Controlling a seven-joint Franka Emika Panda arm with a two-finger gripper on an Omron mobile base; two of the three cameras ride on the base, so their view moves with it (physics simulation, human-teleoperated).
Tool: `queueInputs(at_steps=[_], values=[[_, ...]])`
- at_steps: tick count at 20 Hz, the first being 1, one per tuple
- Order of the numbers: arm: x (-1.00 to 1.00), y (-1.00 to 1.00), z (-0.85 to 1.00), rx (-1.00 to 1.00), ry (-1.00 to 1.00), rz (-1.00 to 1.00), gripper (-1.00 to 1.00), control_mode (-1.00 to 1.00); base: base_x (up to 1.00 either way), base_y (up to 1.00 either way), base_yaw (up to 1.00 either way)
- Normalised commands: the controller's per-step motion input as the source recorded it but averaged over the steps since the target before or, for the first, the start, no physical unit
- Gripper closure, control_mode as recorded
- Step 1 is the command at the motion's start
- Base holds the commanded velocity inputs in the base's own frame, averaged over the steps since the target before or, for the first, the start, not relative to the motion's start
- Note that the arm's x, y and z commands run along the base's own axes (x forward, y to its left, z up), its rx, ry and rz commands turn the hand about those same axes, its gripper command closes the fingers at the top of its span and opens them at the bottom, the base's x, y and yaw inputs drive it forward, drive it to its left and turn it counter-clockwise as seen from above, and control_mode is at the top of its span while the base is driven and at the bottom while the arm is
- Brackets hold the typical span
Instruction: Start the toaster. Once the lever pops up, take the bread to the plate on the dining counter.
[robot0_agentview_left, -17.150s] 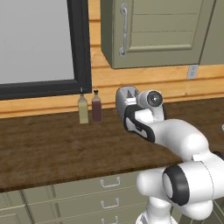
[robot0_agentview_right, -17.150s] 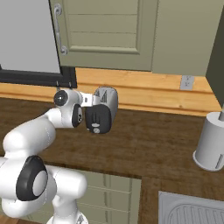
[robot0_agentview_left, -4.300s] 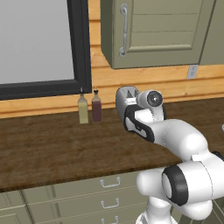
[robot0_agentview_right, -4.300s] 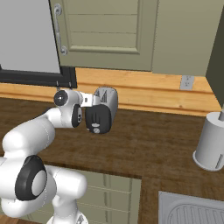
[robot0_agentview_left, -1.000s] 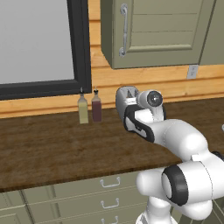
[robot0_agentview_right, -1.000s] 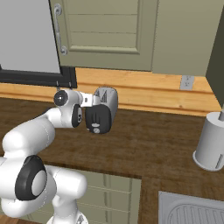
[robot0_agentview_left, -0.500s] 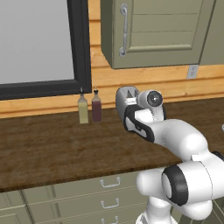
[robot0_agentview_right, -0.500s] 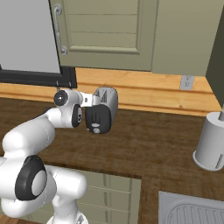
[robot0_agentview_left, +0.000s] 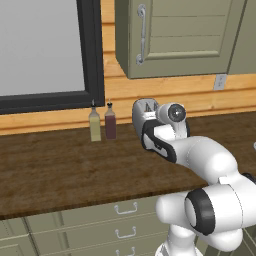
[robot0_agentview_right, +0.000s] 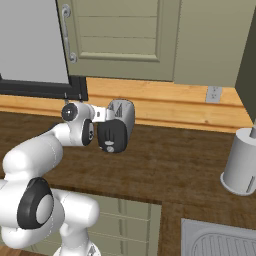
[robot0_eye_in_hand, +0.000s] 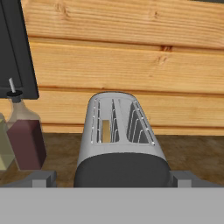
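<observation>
The toaster (robot0_eye_in_hand: 120, 144) stands on the wood counter against the plank wall, its black end panel (robot0_agentview_right: 112, 136) turned toward me. The bread (robot0_eye_in_hand: 105, 131) sits deep in the left of its two top slots, only a brown strip showing. A small pale tab low on the panel may be the lever (robot0_agentview_right: 109, 148). My gripper (robot0_eye_in_hand: 114, 179) is open at the toaster's black end, one fingertip (robot0_eye_in_hand: 41, 178) on each side, not pressing it. In the left base view my hand covers most of the toaster (robot0_agentview_left: 143, 107). The plate and the dining counter are out of view.
Two bottles, one pale (robot0_agentview_left: 94, 125) and one dark red (robot0_agentview_left: 110, 122), stand just left of the toaster below the dark window frame (robot0_agentview_left: 92, 55). A grey cylinder (robot0_agentview_right: 243, 162) stands at the right, a sink (robot0_agentview_right: 220, 241) in front of it. Wall cabinets (robot0_agentview_left: 180, 35) hang above.
</observation>
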Motion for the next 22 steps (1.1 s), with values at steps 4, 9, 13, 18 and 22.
queueInputs(at_steps=[4, 9, 13, 18, 22], values=[[0.0, 0.0, 0.0, 0.0, 0.0, 0.0, -1.0, -1.0, 0.0, 0.0, 0.0], [0.0, 0.0, 0.0, 0.0, 0.0, 0.0, -1.0, -1.0, 0.0, 0.0, 0.0], [0.0, 0.0, 0.0, 0.0, 0.0, 0.0, -1.0, -1.0, 0.0, 0.0, 0.0], [0.0, 0.0, 0.0, 0.0, 0.0, 0.0, -1.0, -1.0, 0.0, 0.0, 0.0], [0.0, 0.0, 0.0, 0.0, 0.0, 0.0, -1.0, -1.0, 0.0, 0.0, 0.0]])
